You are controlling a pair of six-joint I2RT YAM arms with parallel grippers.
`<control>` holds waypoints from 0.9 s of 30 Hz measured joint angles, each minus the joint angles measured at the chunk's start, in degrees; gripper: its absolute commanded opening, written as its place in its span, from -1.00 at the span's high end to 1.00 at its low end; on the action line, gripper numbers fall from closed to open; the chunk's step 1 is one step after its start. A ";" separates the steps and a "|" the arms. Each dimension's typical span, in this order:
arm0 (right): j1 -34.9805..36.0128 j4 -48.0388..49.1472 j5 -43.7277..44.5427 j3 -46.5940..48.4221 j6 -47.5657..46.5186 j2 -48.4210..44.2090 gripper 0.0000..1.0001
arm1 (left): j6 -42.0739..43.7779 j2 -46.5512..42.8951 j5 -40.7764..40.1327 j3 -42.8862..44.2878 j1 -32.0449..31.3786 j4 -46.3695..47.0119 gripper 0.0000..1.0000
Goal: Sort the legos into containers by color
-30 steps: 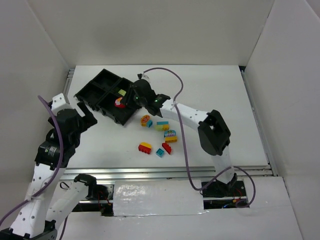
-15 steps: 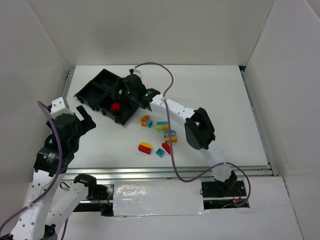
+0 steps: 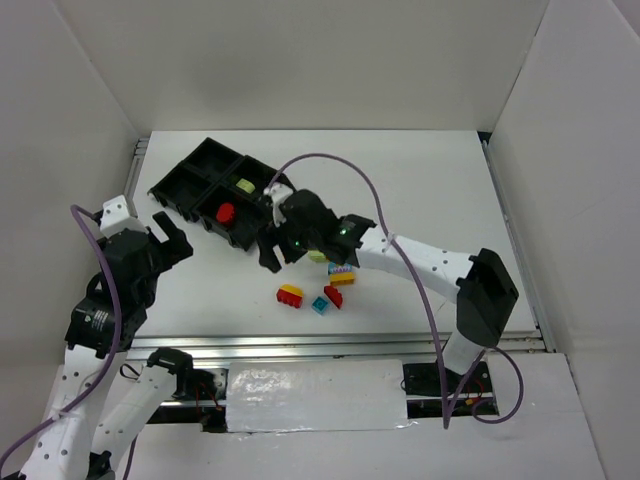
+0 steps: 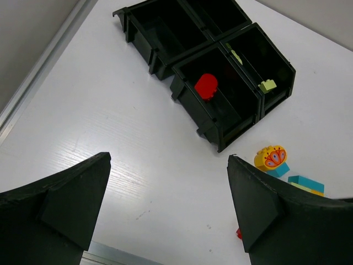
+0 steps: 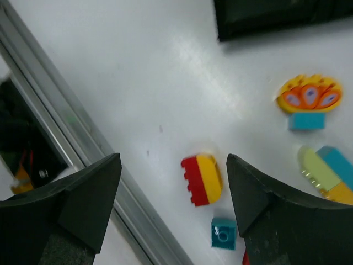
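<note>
The black tray (image 3: 168, 187) of containers sits at the far left. One compartment holds a red lego (image 3: 225, 212), and the one behind it holds a pale green lego (image 3: 245, 185). My right gripper (image 3: 268, 236) hovers open and empty just in front of the tray's near corner. Below it lie a red-and-yellow lego (image 5: 202, 179) and a small teal lego (image 5: 223, 232). A yellow-orange lego on a teal one (image 5: 309, 95) and a green-teal brick (image 5: 325, 171) lie to the side. My left gripper (image 3: 172, 232) is open and empty, left of the tray (image 4: 138, 36).
A red brick (image 3: 333, 296) and a yellow-blue brick (image 3: 342, 273) lie among the loose legos. An aluminium rail (image 3: 340, 345) runs along the table's near edge, also in the right wrist view (image 5: 83, 138). White walls enclose three sides. A purple cable (image 3: 340, 165) loops over the right arm.
The right gripper opened and let go of the red lego in a tray compartment. It then drew back toward the loose legos. The left arm barely moved.
</note>
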 measured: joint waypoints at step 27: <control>4.63 -4.24 0.55 -6.64 -12.44 14.27 -0.26 | 1.29 3.52 3.30 -0.70 0.00 0.59 -0.99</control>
